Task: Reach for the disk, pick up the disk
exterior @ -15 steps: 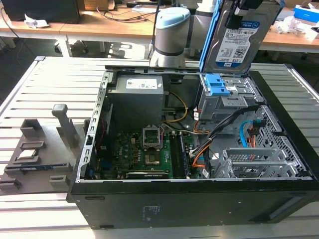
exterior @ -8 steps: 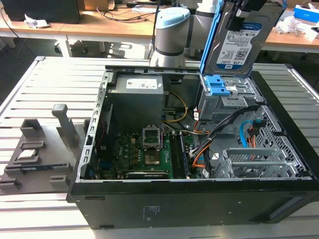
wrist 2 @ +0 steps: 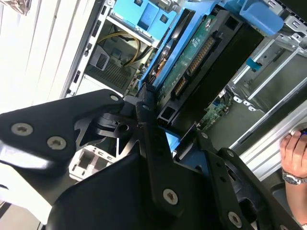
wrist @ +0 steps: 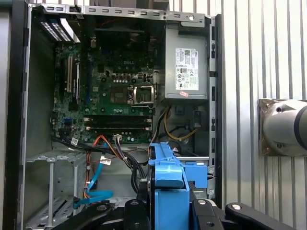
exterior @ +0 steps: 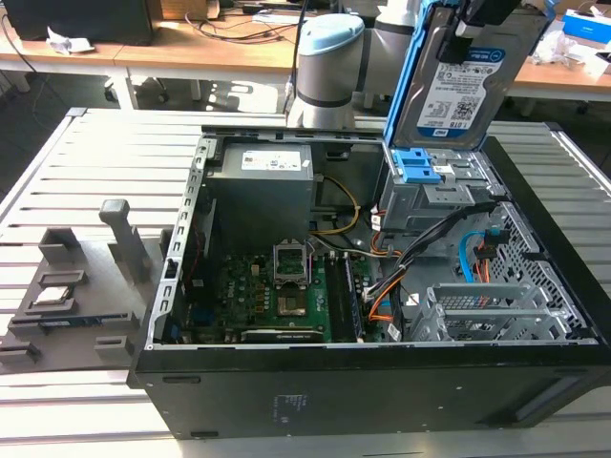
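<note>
Slatted grey metal table (exterior: 95, 162) is carrying the setup, with wooden desks (exterior: 191, 52) running along behind it. Nearest in the exterior view, one open black computer case (exterior: 363, 391) is lying on its side on the table, its motherboard (exterior: 286, 286) facing up. One grey fixture tray (exterior: 95, 286) is sitting just beside the case on the exterior view's left. Further back inside the case, one power supply (exterior: 263, 172) is lying against the rear wall. One drive cage (exterior: 439, 196) is sitting in the rear corner on the exterior view's right. Arm (exterior: 329, 48): one unit, its base standing behind the case and its wrist hanging over that rear corner, looking down into the interior. Gripper (exterior: 482, 17) is gripping the top end of the disk (exterior: 449, 86), fingers drawn in narrow on it. In the second wrist view the black fingers (wrist 2: 144, 115) are pressing on either side of the blue bracket. One disk only: it is hanging upright with a slight tilt, directly below the gripper, label facing the exterior camera. Its lower edge is hanging just above the cage's blue tabs (exterior: 420, 167); I cannot tell whether they are touching. One person's hand (wrist 2: 293, 153) is showing near the case rim.
</note>
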You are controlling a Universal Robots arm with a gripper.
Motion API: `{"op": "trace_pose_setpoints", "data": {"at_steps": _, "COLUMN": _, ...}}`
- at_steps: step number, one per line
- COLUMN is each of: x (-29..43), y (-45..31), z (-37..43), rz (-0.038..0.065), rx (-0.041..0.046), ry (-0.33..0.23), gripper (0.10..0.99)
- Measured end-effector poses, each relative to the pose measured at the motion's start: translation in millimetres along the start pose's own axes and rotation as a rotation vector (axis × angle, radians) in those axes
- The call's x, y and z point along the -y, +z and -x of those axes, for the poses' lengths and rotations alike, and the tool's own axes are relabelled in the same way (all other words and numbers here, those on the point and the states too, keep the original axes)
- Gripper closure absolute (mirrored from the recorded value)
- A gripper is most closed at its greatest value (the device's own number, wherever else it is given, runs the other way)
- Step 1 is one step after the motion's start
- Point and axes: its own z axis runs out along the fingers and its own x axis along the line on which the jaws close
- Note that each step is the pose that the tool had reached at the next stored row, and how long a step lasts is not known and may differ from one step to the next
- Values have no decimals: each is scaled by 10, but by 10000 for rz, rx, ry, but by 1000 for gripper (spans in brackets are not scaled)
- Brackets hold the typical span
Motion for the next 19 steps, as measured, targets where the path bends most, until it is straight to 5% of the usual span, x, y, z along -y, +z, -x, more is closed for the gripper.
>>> {"op": "trace_pose_setpoints", "data": {"at_steps": 19, "x": -2, "y": -17, "z": -231, "rz": 0, "rx": -1, "ry": 0, "gripper": 718}}
